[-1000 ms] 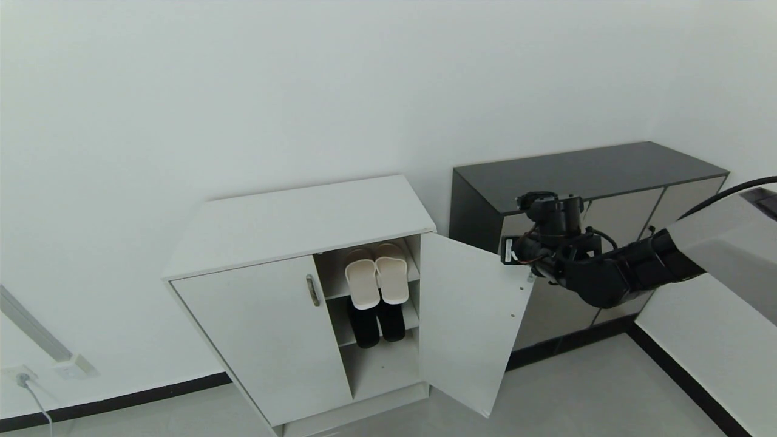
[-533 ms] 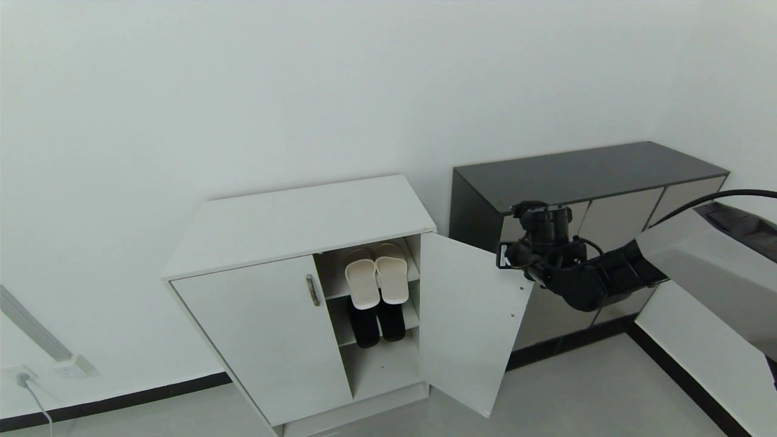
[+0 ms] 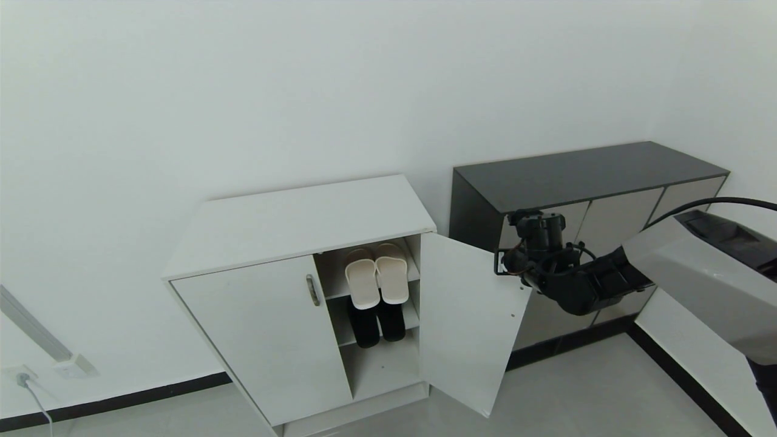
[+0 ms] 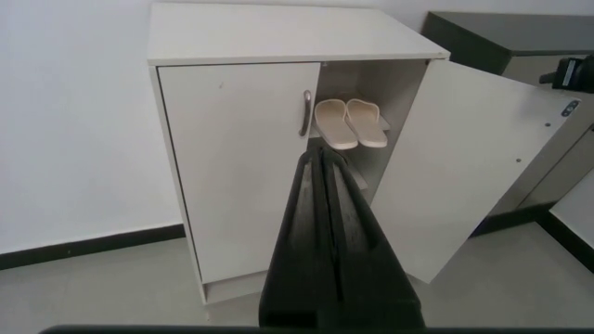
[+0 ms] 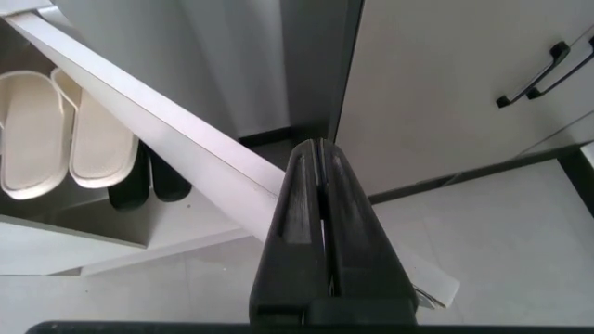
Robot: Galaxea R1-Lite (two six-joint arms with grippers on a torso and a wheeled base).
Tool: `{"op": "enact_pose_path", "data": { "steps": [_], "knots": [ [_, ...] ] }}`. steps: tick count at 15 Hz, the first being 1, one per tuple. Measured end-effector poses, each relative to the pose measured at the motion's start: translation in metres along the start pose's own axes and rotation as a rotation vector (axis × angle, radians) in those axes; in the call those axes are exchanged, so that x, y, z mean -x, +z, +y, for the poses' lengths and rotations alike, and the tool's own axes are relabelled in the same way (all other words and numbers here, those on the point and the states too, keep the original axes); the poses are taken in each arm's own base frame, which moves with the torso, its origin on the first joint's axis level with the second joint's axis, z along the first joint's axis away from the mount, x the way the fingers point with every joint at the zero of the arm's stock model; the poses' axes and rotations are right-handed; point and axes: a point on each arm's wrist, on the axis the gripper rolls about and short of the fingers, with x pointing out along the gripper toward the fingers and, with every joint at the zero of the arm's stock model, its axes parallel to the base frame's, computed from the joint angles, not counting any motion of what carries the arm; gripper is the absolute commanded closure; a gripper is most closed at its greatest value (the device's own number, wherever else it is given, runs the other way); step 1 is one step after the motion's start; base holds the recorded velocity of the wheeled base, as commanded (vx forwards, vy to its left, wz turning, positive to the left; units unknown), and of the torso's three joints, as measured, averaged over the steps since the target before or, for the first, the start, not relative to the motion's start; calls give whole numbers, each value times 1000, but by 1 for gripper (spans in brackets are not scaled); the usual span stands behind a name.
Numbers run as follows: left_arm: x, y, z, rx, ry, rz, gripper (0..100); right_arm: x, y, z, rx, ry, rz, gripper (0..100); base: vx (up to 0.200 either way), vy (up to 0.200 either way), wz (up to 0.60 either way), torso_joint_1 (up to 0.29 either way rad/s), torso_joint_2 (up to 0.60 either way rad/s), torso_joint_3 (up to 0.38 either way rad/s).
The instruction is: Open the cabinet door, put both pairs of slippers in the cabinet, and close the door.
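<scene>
White door panel [image 3: 467, 328] stands open in our head view, and our right hand [image 3: 507, 265] has slid in from the right to its outer edge, though the door itself has not swung. Both the cream slippers [image 3: 376, 280] and black slippers [image 3: 376, 325] sit on the cabinet [image 3: 303, 221] shelves, so we judge only closing remains. In the left wrist view our left hand [image 4: 321, 158], fingers pressed together and empty, faces the cabinet from well back. In the right wrist view our right hand, likewise closed on nothing, sits over the door's top edge, with the dark sideboard [image 5: 445, 83] near behind, crowding the push.
</scene>
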Motion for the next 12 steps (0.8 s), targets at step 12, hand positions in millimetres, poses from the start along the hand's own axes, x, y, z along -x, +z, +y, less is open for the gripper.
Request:
{"op": "enact_pose_path", "data": {
  "steps": [12],
  "knots": [
    [0,0,0,-1,-1,0,100,106,-27,53,143,204,-31,100,0,0,0,0,0,0]
  ]
}}
